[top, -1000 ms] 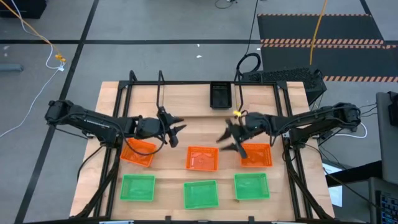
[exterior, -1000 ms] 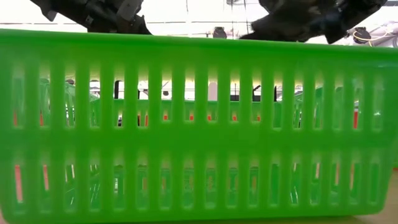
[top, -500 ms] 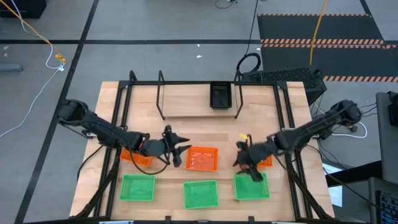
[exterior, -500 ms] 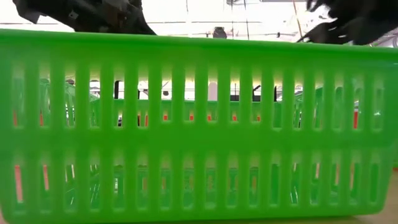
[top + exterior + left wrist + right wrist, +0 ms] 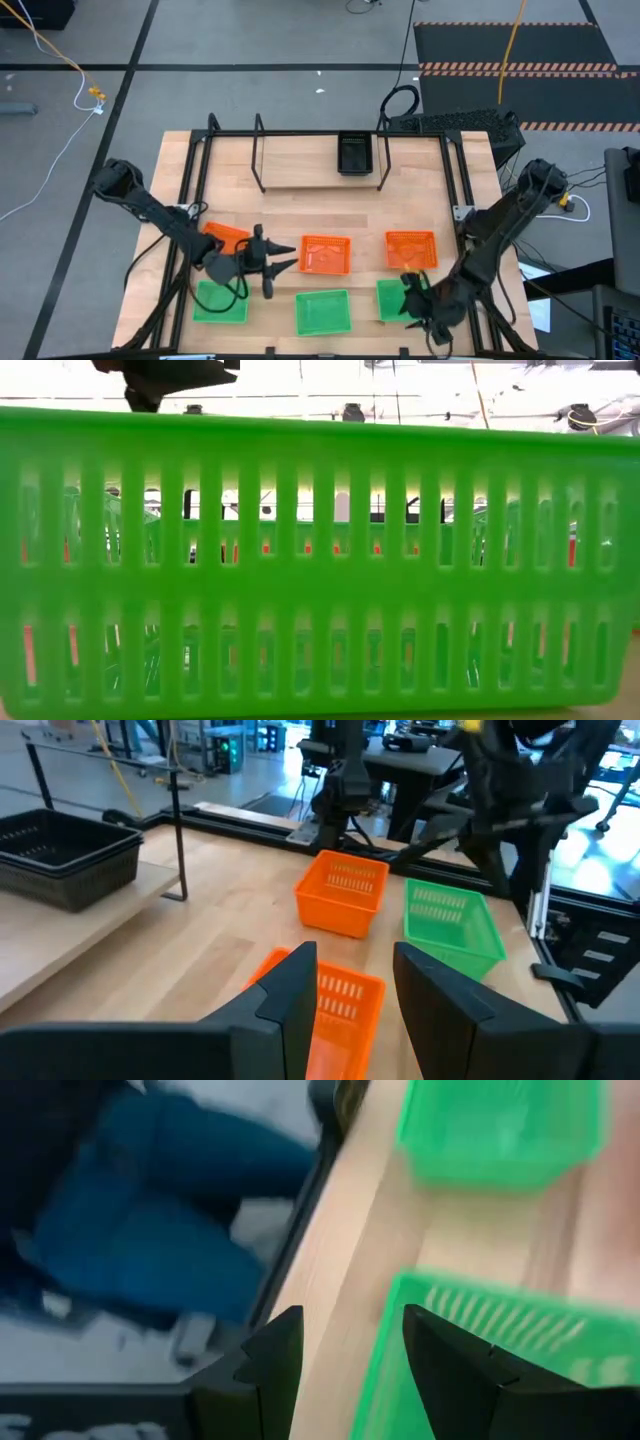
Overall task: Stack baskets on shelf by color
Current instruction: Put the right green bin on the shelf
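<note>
Three orange baskets stand in a row mid-table, with three green baskets in a row nearer the front edge. Black baskets sit stacked on the shelf at the far side. My left gripper hovers open between the left and middle orange baskets, pointing toward the table's right; nothing lies between its fingers. My right gripper hangs open over the right green basket by the front edge, holding nothing.
Black frame rails run along both table sides. In the low view the middle green basket fills the picture. Beyond the front edge a blurred blue shape shows. Bare wood lies between shelf and orange row.
Both arms have swung toward the table's near edge. My left gripper went from beside the left orange basket to the gap before the middle one. My right gripper went from the table's middle past the right orange basket to the right green basket, turning as it went. No basket has moved.
</note>
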You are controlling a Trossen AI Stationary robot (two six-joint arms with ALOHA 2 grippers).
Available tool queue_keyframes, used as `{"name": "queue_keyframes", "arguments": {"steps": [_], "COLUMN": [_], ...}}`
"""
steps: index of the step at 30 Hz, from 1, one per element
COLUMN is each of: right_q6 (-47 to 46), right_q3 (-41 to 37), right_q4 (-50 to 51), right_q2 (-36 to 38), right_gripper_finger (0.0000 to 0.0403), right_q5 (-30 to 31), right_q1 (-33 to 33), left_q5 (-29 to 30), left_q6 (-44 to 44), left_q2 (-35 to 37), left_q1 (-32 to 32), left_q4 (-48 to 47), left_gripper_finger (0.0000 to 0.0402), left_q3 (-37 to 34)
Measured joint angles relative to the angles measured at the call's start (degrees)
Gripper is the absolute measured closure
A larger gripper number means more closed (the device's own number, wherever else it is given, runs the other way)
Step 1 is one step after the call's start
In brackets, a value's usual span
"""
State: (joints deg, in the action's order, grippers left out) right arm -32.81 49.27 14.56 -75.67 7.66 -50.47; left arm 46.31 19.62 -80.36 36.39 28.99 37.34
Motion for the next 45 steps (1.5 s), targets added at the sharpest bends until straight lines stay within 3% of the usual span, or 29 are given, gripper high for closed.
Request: {"name": "queue_keyframes", "arguments": {"steps": [4, 7, 13, 20, 32, 35, 40, 45], "right_q6": [-2.05, 1.66, 17.19, 30.00, 38.43, 40.33, 40.28, 39.62], "right_q3": [2.87, 5.16, 10.22, 7.33, 3.24, 3.24, 3.26, 4.06], "right_q4": [16.15, 24.37, 30.34, 34.04, 32.41, 28.98, 21.65, 12.27], "right_q2": [-2.43, -3.48, -3.55, -4.05, -8.21, -9.39, -8.84, -5.67], "right_gripper_finger": [0.0236, 0.0236, 0.0236, 0.0236, 0.0248, 0.0283, 0.0383, 0.0396], "right_q5": [-0.07, -1.18, -4.75, -4.90, -4.74, -4.75, -4.89, -4.94], "right_q1": [-2.45, -3.12, -3.31, -4.49, -4.77, -4.79, -4.56, -4.31], "left_q5": [2.91, 3.31, 3.32, 3.33, 3.34, 3.34, 4.13, 4.32], "left_q6": [-0.63, -1.18, -1.42, 0.68, 2.03, 2.05, 2.09, 2.49], "left_q2": [0.00, 0.00, 0.00, 0.00, 0.00, 0.00, 0.00, 0.00], "left_q1": [1.98, 2.27, 1.52, 1.10, 1.09, 1.09, 1.09, 1.08], "left_q4": [0.00, -0.13, -0.51, -2.54, -3.86, -3.87, -3.84, -3.84], "left_gripper_finger": [0.0266, 0.0266, 0.0266, 0.0266, 0.0266, 0.0266, 0.0266, 0.0266], "left_q3": [0.00, 0.00, 0.00, 0.00, 0.00, 0.00, 0.00, 0.00]}}
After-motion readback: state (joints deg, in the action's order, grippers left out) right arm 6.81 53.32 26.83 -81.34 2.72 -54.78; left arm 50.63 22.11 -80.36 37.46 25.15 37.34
